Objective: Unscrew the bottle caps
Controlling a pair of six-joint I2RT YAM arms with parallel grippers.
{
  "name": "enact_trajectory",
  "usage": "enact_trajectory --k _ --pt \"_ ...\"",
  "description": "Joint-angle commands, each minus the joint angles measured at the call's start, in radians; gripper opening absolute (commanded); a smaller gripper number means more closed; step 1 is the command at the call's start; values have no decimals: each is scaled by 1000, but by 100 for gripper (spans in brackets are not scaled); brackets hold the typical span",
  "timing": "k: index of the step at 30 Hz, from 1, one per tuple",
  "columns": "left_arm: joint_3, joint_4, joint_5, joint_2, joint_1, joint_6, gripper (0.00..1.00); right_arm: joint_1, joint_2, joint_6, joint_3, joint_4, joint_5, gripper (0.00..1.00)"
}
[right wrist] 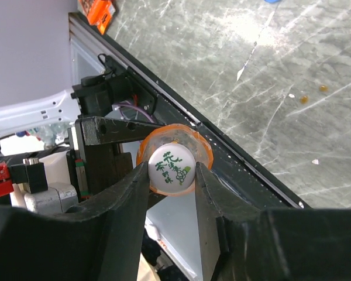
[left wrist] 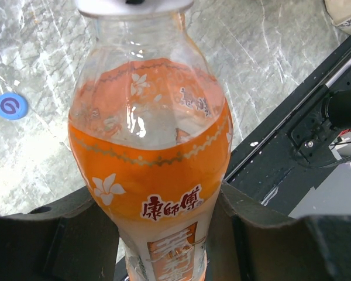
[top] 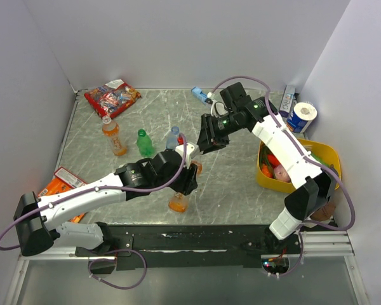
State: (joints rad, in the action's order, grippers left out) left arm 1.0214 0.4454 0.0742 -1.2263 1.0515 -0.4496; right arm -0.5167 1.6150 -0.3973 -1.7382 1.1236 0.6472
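orange bottle sits at the near-centre of the grey marbled table, just in from the black front rail; liquid fills it to about the shoulder, clear above; left gripper clamped around its labelled lower body, one finger each side, both touching; white cap with green print is on the neck; right gripper comes in from above, pads either side of that cap, not yet closed on it

everything else relative to the orange bottle: clear bottle with blue label stands just beyond it toward the back wall; green bottle beyond and a little left, beside the clear one; second orange bottle further left, upright, cap on; red snack bag far back-left by the wall; flat blue box far back, slightly right; yellow bin well to the right, holding fruit-like items; white roll behind that bin; orange packet well to the left, partly under the left arm; small blue disc lies flat on the table near the bottle, in the left wrist view only
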Motion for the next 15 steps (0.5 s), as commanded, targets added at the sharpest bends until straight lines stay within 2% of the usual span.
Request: enact_trajectory --k 1,6,15 --pt "31 -60 -14 11 13 -1 52 -19 3 14 3 -31 121 41" --pt "31 -66 -27 4 15 -4 52 -19 9 18 3 -53 134 46" --pt "35 -68 -40 -12 21 -8 52 -32 31 43 -27 -39 132 47"
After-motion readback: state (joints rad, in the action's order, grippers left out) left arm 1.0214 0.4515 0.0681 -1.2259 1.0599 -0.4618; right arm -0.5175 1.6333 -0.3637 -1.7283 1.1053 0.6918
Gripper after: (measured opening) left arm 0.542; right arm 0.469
